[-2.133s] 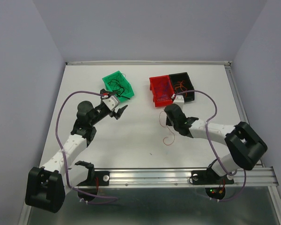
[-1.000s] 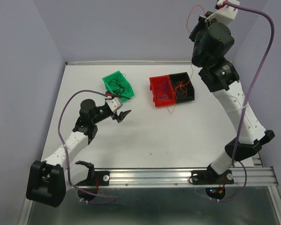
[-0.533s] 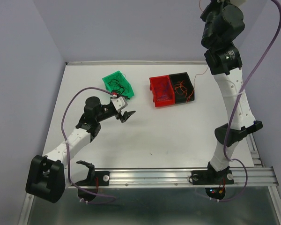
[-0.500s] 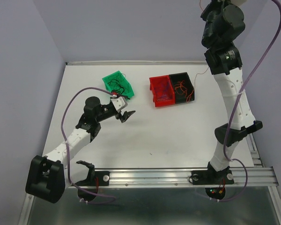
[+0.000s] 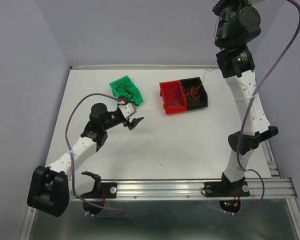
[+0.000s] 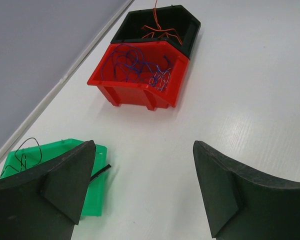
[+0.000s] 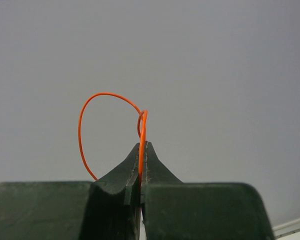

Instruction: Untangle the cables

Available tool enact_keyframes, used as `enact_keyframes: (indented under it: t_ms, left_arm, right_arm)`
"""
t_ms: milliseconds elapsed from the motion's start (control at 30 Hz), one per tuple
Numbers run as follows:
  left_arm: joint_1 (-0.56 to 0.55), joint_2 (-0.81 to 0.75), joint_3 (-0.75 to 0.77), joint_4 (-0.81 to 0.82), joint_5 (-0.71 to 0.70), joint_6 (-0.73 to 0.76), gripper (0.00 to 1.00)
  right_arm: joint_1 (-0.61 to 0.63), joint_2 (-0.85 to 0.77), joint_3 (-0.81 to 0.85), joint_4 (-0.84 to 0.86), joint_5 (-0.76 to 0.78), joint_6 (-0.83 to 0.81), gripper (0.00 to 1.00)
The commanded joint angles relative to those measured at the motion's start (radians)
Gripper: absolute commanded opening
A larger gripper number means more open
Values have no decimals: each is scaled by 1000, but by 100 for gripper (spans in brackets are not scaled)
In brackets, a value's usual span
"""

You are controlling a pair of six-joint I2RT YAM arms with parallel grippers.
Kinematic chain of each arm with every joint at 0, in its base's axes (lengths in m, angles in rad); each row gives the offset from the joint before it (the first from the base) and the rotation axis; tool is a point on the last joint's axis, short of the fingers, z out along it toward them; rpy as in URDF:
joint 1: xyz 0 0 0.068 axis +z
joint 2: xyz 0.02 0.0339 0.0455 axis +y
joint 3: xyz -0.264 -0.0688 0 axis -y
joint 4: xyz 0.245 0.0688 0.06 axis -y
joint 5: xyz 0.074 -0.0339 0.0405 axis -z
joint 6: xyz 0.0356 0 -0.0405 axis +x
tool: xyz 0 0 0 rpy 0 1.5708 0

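My right gripper (image 7: 141,146) is shut on a thin orange wire (image 7: 85,117) that loops above its tips. In the top view it is raised high at the top edge (image 5: 221,5), and the wire hangs down towards the black bin (image 5: 202,86), which holds orange wires (image 5: 192,92). My left gripper (image 5: 134,121) is open and empty, well above the table between the green bin (image 5: 117,83) and the red bin (image 5: 165,102). The green bin holds black wires (image 5: 126,91). The red bin holds blue-purple wires (image 6: 135,62).
The left wrist view shows the red bin's wall (image 6: 125,92), the black bin (image 6: 187,35) behind it and the green bin (image 6: 97,200) beside the left finger (image 6: 65,180). The metal rail (image 5: 190,186) runs along the near edge.
My right arm has lifted from the table to high above the black bin, carrying the orange wire up. My left gripper has reached slightly right.
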State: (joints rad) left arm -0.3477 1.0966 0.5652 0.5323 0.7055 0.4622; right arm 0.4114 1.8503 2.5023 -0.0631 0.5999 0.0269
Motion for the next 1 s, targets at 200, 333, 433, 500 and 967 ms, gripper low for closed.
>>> enact_keyframes:
  t_ms: [200, 333, 433, 500, 967]
  left_arm:
    - [-8, -30, -11, 31, -3, 32, 90]
    - [-8, -40, -19, 31, -9, 41, 89]
    - [-8, -44, -21, 29, -8, 39, 90]
    - [-8, -43, -22, 31, -6, 39, 90]
    - [-8, -58, -31, 29, -20, 47, 89]
  right_arm:
    - [-42, -19, -253, 194, -74, 45, 1]
    - [-65, -74, -457, 256, -110, 106, 1]
    - [-65, -144, -621, 388, -127, 125, 0]
    - [-66, -172, -729, 437, -123, 139, 0]
    - [-72, -310, -1171, 562, -233, 372, 0]
